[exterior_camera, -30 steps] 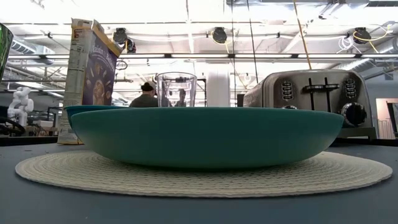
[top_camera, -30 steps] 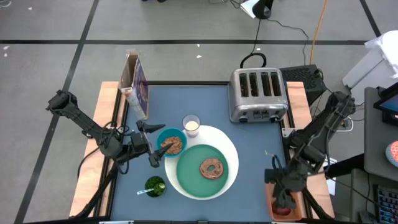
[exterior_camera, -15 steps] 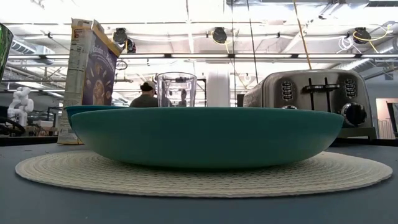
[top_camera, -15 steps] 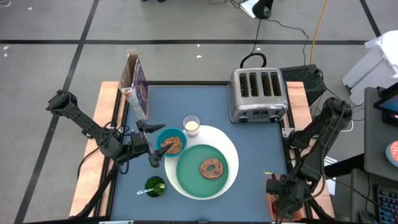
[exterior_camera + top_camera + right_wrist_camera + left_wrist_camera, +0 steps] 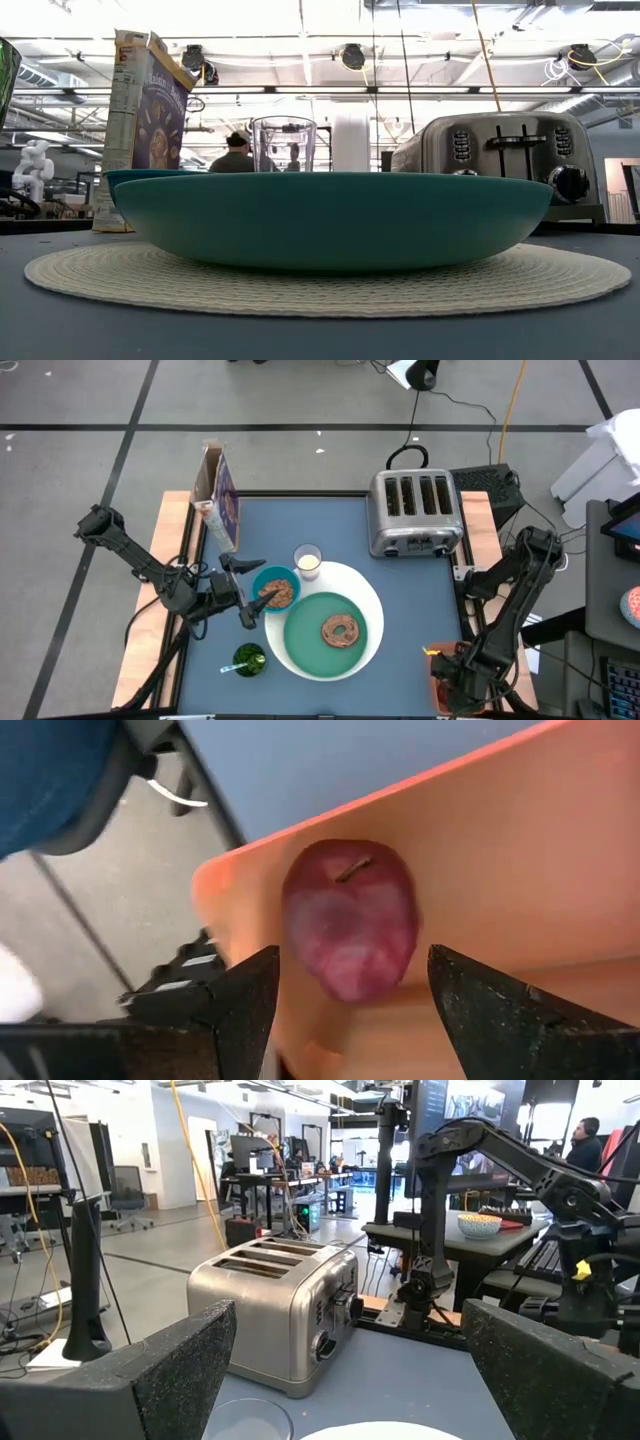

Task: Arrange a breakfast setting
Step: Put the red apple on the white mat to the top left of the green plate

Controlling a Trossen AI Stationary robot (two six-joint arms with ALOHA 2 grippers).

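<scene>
A teal plate (image 5: pixel 330 632) with a brown bagel (image 5: pixel 342 630) sits on a larger white plate (image 5: pixel 372 600) at the table's middle. A small teal bowl (image 5: pixel 275 589) of cereal and a glass of milk (image 5: pixel 307 561) stand at its far left. The purple cereal box (image 5: pixel 222 495) stands upright at the far left. My left gripper (image 5: pixel 245 592) is open beside the bowl, on its left. My right gripper (image 5: pixel 455 682) is open over the red apple (image 5: pixel 350 920), which lies in an orange bin at the table's near right. Its fingers stand on either side without touching.
A silver toaster (image 5: pixel 415 510) stands at the far right, with its cord running off the far edge. A small green thing (image 5: pixel 248 658) with a pale handle lies near the front left. Bare blue tabletop (image 5: pixel 420 590) lies between the plates and the right edge.
My right gripper has gone toward the table's near edge and down toward the apple in the orange bin. It now covers the apple in the high view.
</scene>
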